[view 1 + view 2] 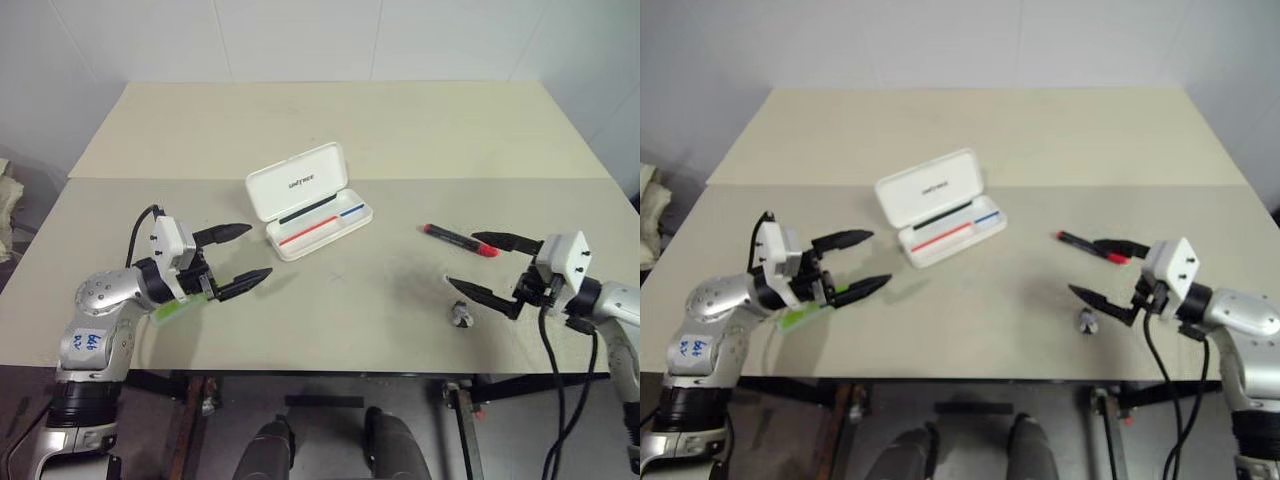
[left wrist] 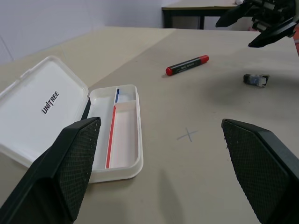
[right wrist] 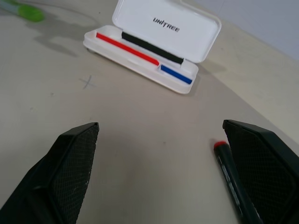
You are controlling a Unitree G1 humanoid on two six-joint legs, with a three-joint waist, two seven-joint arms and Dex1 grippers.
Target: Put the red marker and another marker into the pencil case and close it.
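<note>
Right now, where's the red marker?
The red marker lies on the table's right side, beside the right gripper, right of the open pencil case.

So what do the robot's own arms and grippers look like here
Both arms are silver-grey metal with rounded joints. Each ends in a white boxy housing carrying the left gripper and right gripper, each with two black pointed fingers, cross-hatched inside. Black cables loop from both wrists. The left arm bears a white sticker with blue handwriting.

Even, soft indoor light falls from overhead onto the pale surface [image 1: 400, 300], bright with no harsh glare. Faint, diffuse shadows sit under the open white pencil case [image 1: 308, 200] and each claw. The head views look slightly hazy; in the wrist views the near black fingers [image 2: 70, 168] blur.
</note>
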